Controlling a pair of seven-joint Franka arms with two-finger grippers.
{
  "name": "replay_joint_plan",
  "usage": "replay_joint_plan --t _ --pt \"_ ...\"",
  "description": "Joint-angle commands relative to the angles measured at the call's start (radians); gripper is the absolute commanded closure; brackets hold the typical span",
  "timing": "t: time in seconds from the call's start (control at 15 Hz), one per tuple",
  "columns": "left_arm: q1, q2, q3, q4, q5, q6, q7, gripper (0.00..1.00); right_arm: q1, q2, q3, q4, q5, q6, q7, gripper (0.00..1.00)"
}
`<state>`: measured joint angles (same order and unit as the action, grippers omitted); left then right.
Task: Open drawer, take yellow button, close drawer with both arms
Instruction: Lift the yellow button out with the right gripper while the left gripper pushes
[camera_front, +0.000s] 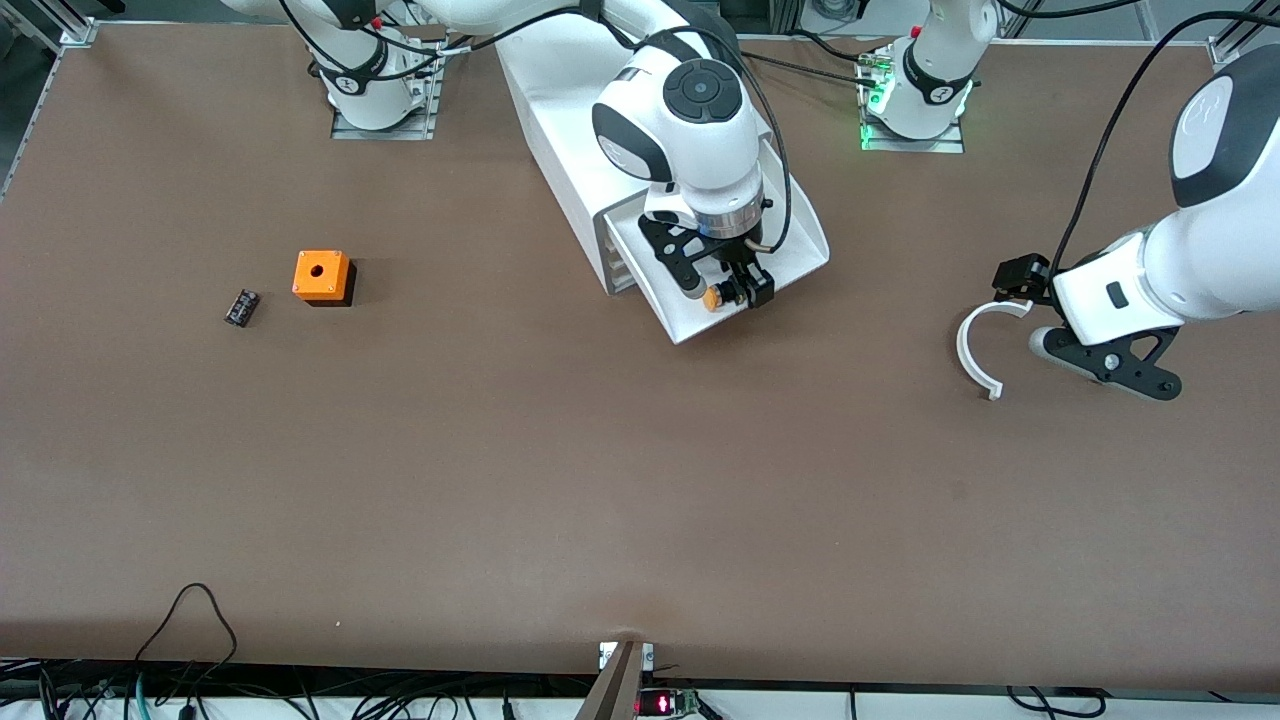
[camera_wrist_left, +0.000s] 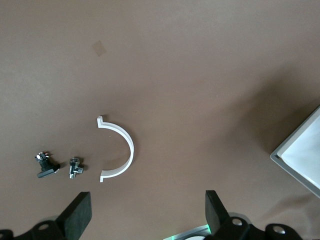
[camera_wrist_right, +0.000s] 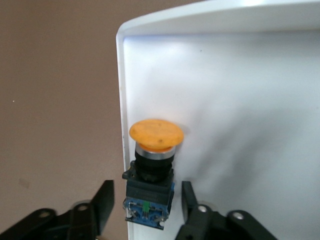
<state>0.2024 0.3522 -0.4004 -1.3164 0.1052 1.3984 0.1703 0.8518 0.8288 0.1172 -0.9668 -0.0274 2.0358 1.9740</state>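
Note:
The white cabinet (camera_front: 560, 130) stands near the robots' bases, and its drawer (camera_front: 800, 245) is pulled out toward the front camera. The button (camera_front: 712, 297), with its orange-yellow cap and black-and-blue body, is at the drawer's front corner by the wall toward the right arm's end. My right gripper (camera_front: 738, 292) is over that corner. In the right wrist view the gripper (camera_wrist_right: 145, 205) is open, its fingers (camera_wrist_right: 102, 202) straddling the button (camera_wrist_right: 155, 135) with small gaps each side, over the drawer (camera_wrist_right: 240, 100). My left gripper (camera_front: 1020, 280) waits open and empty (camera_wrist_left: 145, 220) high over the table.
A white curved piece (camera_front: 975, 350) lies by the left gripper, and also shows in the left wrist view (camera_wrist_left: 122, 150) with two small black-and-metal parts (camera_wrist_left: 45, 165) (camera_wrist_left: 76, 167). The drawer's corner (camera_wrist_left: 300, 155) shows there too. An orange cube (camera_front: 322, 276) and a small black part (camera_front: 241, 306) lie toward the right arm's end.

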Motion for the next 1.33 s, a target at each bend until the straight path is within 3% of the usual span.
replay_joint_plan --t 0.0,0.13,0.73,1.13,1.27 --pt "-0.001 0.016 -0.006 0.017 0.019 -0.013 -0.124 0.0 0.009 0.01 -0.001 0.022 0.012 0.01 0.019 0.75" --pt "-0.008 0.018 -0.008 0.014 0.016 -0.007 -0.23 0.0 0.009 0.006 0.001 0.023 0.012 0.009 0.019 1.0" --pt "-0.106 0.022 -0.012 -0.043 -0.021 0.145 -0.716 0.0 -0.026 -0.085 -0.001 0.03 0.014 -0.042 -0.039 1.0" --pt "-0.135 0.002 -0.018 -0.216 -0.013 0.391 -0.92 0.0 -0.118 -0.138 0.001 0.03 0.018 -0.147 -0.32 1.0" --pt "-0.153 0.001 -0.026 -0.271 -0.013 0.465 -1.016 0.01 -0.17 -0.149 -0.001 0.03 0.062 -0.192 -0.447 1.0"
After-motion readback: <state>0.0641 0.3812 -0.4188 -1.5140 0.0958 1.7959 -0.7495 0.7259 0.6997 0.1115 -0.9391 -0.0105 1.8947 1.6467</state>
